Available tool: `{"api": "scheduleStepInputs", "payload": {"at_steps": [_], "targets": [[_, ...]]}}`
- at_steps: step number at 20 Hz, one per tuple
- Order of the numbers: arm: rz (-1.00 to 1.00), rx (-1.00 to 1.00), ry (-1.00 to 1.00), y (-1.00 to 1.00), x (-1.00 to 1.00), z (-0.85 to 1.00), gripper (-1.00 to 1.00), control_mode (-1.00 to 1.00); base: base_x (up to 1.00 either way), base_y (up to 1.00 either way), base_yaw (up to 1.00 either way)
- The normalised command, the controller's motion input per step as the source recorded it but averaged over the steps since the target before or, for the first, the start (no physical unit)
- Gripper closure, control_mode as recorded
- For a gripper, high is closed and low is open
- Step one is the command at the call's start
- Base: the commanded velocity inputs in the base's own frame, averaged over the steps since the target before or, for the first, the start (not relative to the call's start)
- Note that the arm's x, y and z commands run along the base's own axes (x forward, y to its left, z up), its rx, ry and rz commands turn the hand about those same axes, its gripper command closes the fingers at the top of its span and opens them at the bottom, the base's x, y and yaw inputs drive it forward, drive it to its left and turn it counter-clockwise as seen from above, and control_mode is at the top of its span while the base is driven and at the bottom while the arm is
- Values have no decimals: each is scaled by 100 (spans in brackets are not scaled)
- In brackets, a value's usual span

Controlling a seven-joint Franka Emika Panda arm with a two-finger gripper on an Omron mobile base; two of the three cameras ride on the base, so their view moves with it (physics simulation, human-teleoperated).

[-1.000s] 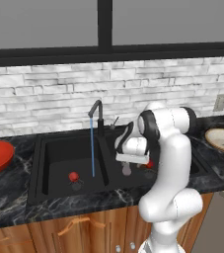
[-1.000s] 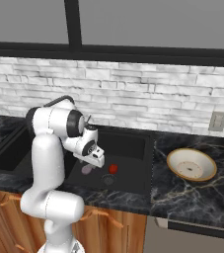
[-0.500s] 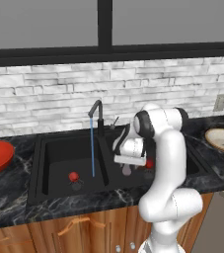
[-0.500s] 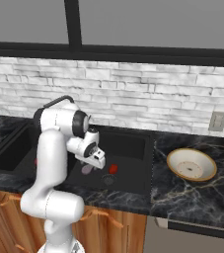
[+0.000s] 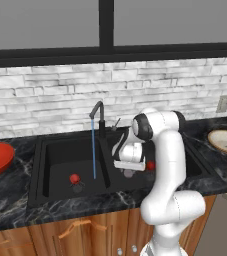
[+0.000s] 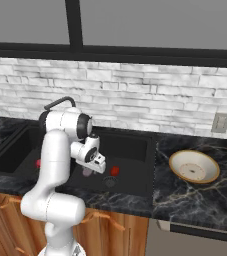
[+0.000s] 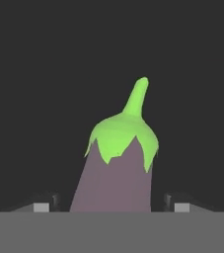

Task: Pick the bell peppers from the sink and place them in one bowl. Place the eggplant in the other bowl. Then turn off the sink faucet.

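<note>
Change: the arm has dipped lower into the right basin since the earlier frame.
Jaws: the gripper [image 7: 111,207] straddles the eggplant [image 7: 116,173]; grip or gap, cannot tell.
Eggplant: on the sink [image 5: 60,150] floor.
Peppers: 1 per basin.

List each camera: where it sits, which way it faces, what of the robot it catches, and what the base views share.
Left base view: behind the arm's left, looking forward and down at the sink and running faucet; the arm rises lower right.
Right base view: behind its right; the arm rises lower left, tan bowl on the counter.
Hand view: along the gripper at the eggplant between the fingertips.
Both base views share sink, arm and a red pepper.
</note>
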Motion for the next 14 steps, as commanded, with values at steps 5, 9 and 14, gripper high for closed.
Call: {"api": "scheduleStepInputs", "payload": {"at_steps": [5,9,14], "targets": [[-1,0,2,4,0,-5,100,-100,0,0,0],[-4,6,-1,-4,-37,40,100,-100,0,0,0],[0,5,-3,0,-42,92,100,-100,0,0,0]]}}
